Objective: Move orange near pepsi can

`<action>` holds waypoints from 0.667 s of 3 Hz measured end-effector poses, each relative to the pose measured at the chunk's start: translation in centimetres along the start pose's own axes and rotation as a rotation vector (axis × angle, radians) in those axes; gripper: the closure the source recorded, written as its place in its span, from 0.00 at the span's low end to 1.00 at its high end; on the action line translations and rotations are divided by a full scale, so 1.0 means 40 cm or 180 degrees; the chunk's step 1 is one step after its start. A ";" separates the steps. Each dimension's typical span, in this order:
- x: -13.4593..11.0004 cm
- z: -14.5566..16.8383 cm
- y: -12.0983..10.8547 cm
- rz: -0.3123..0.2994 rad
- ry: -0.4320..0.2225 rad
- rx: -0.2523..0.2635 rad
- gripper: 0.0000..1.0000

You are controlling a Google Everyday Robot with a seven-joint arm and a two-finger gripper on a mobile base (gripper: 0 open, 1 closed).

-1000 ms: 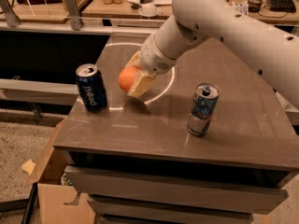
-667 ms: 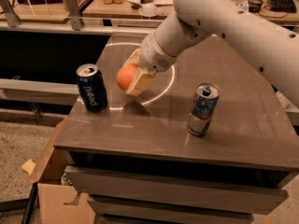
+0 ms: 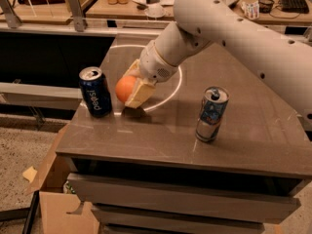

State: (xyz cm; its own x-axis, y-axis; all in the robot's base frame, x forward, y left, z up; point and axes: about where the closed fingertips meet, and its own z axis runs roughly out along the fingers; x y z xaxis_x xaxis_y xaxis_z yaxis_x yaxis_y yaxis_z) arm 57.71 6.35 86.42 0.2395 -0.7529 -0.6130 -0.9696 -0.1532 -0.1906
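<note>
The orange (image 3: 125,87) is a round orange fruit held between the tan fingers of my gripper (image 3: 131,87), low over the brown table (image 3: 146,130). The gripper is shut on it, with the white arm reaching in from the upper right. The pepsi can (image 3: 96,91), dark blue with white lettering and a silver top, stands upright near the table's left edge, just left of the orange with a small gap between them.
A taller, slimmer silver can with blue-red print (image 3: 211,114) stands upright right of centre. The table's left and front edges drop to the floor, where a cardboard box (image 3: 53,199) sits. A cluttered desk (image 3: 146,4) lies behind.
The gripper with the orange has shifted slightly left and down, closer to the pepsi can. Both cans stand as before.
</note>
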 end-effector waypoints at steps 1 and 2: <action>0.008 0.023 0.004 0.0093 -0.0034 -0.0032 0.86; 0.014 0.037 0.006 0.0157 -0.0053 -0.0054 0.62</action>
State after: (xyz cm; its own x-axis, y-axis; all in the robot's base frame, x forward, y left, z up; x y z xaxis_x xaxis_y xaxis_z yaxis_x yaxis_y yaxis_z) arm 57.67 6.85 84.89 0.1920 -0.7492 -0.6340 -0.9810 -0.1271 -0.1469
